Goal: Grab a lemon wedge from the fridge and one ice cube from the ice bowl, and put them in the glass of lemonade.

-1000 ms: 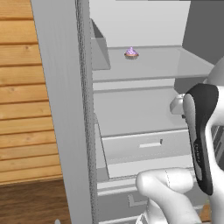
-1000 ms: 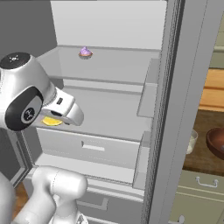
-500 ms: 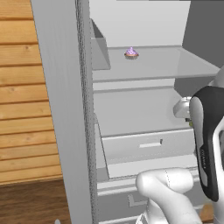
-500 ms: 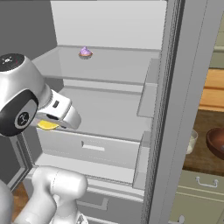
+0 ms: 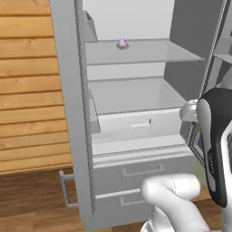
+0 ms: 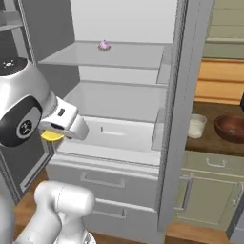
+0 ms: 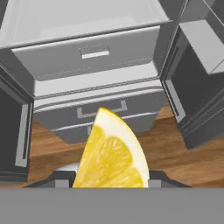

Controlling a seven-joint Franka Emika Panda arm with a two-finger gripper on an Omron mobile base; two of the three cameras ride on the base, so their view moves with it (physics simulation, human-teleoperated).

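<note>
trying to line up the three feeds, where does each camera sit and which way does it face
Left base view: behind the arm's left, facing the open fridge; white arm at right.
Right base view: behind its right, facing fridge, glass of lemonade, ice bowl; arm at left.
Hand view: along the pincer, lemon wedge close, fridge drawers behind.
Both base views share the cupcake.

- A wall of horizontal wooden planks [image 5: 31,86] stands on the left, warm orange-brown.
- The floor [image 5: 31,204] is dark brown wood boards.
- Beige-green cabinets [image 6: 209,190] sit low on the right, with small metal handles, under a dark brown counter [image 6: 209,143].
- More pale green cabinets [image 6: 228,21] hang above, over a band of orange wood.
- Light is even and soft, without hard shadows.
</note>
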